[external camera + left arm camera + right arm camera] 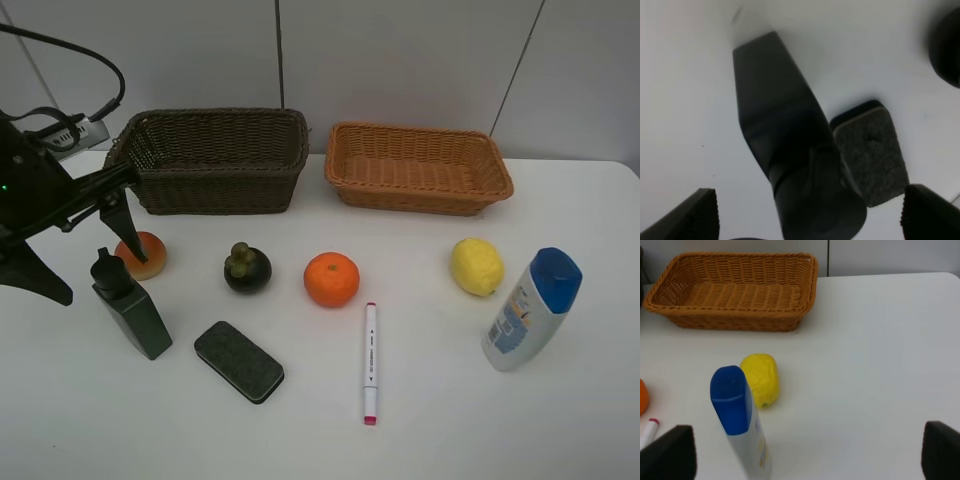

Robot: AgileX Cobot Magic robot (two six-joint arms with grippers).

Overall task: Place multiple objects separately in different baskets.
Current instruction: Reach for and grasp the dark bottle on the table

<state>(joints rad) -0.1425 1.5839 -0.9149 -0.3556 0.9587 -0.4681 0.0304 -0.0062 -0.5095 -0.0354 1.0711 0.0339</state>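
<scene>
**Left gripper** (812,220): jaws are standing spread, gripping nothing. Its fingertips (695,215) are flanking the cap of the dark green bottle (790,150), with a clear gap on each side.

**Dark green bottle:** standing upright directly under the jaws, its long axis pointing up into the gap between them. This arm is plainly the nearer one. From here, a straight drop and a squeeze looks like all the next move is calling for.

**Eraser** (870,155): lying flat just beyond the bottle's base, close but apart from it.

**Peach** (142,255): sitting just past one finger, on the side toward the dark basket (215,160), which is waiting farther out.

**Right gripper** (805,455): jaws are gaping wide and holding nothing.

**Blue-capped bottle** (737,420): standing upright just ahead of the right jaws, off toward one fingertip. The lemon (761,379) is resting just behind it, and the tan basket (735,290) is sitting well beyond.
</scene>
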